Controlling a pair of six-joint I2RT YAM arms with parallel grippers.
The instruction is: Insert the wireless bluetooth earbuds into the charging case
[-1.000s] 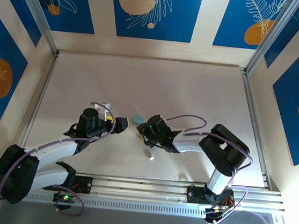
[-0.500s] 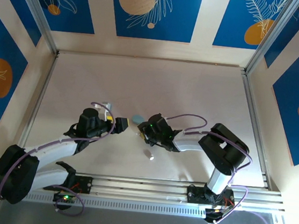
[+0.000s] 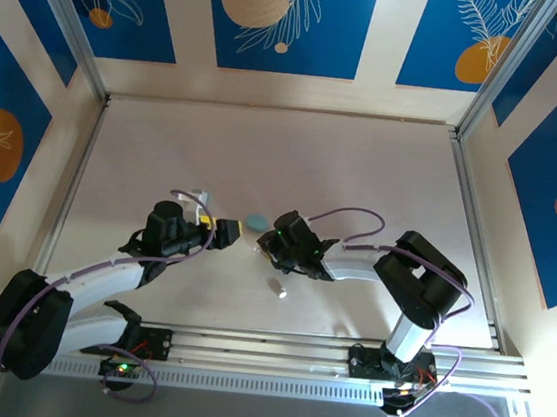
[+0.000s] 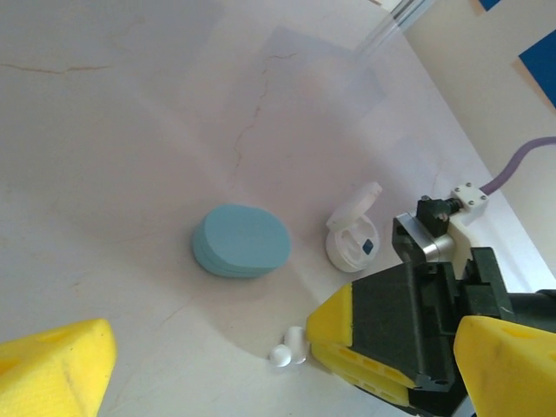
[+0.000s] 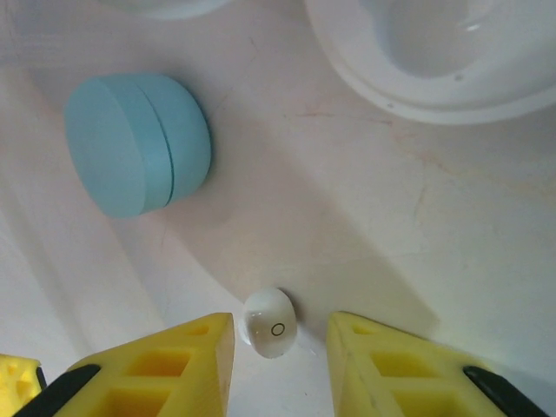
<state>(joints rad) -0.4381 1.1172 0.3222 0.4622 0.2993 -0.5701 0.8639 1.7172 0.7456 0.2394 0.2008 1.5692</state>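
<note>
A white earbud lies on the table between the yellow fingertips of my right gripper, with a thin gap on each side, so the jaws stand open around it. In the left wrist view it looks like two small white lumps touching, right at the tip of the right gripper's finger. Beyond it lie a closed light blue charging case and an open white charging case. My left gripper is wide open and holds nothing, facing the right gripper.
A small white oblong piece lies on the table nearer the arm bases. The two grippers are close together at mid-table. Metal rails and walls edge the table on three sides.
The right gripper's jaws have narrowed around the white earbud and the wrist has shifted slightly. The left arm has not moved.
</note>
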